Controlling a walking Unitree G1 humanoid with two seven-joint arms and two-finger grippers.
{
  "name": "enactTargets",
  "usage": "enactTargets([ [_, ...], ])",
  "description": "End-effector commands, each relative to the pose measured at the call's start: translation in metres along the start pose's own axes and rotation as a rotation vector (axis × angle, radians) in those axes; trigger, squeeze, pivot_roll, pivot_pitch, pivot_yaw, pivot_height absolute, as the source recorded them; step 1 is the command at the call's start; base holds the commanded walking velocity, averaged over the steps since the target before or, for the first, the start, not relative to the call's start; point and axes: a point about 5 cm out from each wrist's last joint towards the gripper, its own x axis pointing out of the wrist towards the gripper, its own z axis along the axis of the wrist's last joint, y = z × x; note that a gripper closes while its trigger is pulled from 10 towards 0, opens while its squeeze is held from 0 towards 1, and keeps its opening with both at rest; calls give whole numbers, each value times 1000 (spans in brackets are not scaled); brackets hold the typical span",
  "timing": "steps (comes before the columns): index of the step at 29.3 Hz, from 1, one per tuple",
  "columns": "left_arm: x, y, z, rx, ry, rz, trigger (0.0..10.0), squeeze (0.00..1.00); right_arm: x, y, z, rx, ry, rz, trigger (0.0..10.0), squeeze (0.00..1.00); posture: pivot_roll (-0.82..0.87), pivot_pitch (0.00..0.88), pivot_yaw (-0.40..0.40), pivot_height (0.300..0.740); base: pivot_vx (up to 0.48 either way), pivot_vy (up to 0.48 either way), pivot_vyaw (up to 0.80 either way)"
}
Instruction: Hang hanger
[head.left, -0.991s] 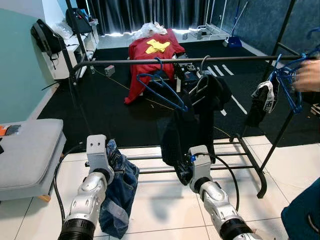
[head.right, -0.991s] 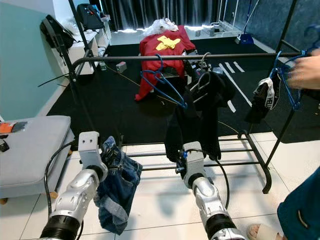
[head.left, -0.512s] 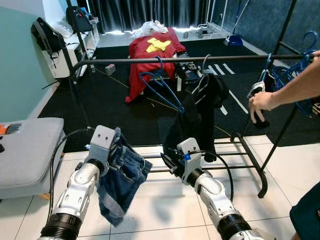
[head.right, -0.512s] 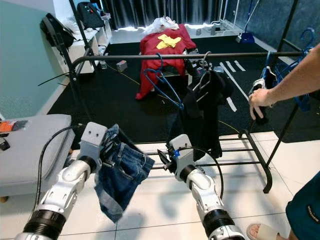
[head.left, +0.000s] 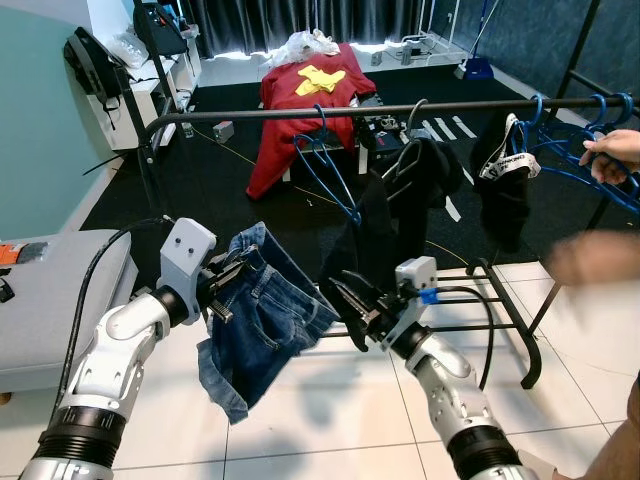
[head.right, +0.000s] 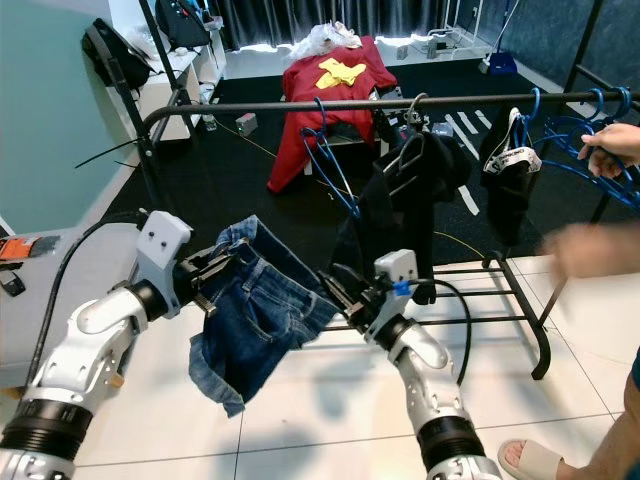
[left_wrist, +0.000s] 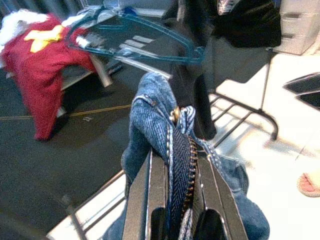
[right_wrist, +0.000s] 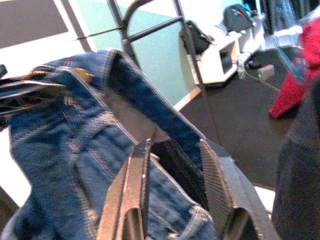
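The left claw (head.left: 222, 285) is clamped on the waistband of a pair of denim shorts (head.left: 262, 325), holding them up in front of the robot so the legs hang down toward the white tiled floor (head.left: 330, 440). From five o'clock the right claw (head.left: 352, 305) reaches in with its fingers spread wide, the tips right at the shorts' near edge but not closed on anything. No hanger is in either claw; the nearest free one, a blue hanger (head.left: 330, 175), hangs empty on the black clothes rail (head.left: 350, 110) at about twelve o'clock beyond the shorts, beside a dark garment (head.left: 395, 225). At two o'clock a person's hand (head.left: 612, 155) is busy with more blue hangers on the same rail. The risk I see: the shorts hang from one pinch at the waistband, so if the right claw pushes instead of gripping, the denim may swing away or slip out. A reach toward the rail could also meet the person's arm.
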Motion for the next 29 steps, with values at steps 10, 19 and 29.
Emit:
enactTargets([
  [10, -16, -10, 37, 107, -48, -258, 10000, 0, -12, -18, 10, 207, 70, 36, 10000, 1000, 116, 67, 52, 740, 0, 0, 0],
  [19, -6, -37, 31, 118, -66, -342, 10000, 0, -14, -6, -4, 204, 126, 45, 10000, 1000, 99, 64, 62, 740, 0, 0, 0],
  [29, -5, -39, 41, 195, -77, -352, 10000, 0, -19, -30, -13, 187, 254, -171, 10000, 0, 125, 68, 36, 740, 0, 0, 0],
])
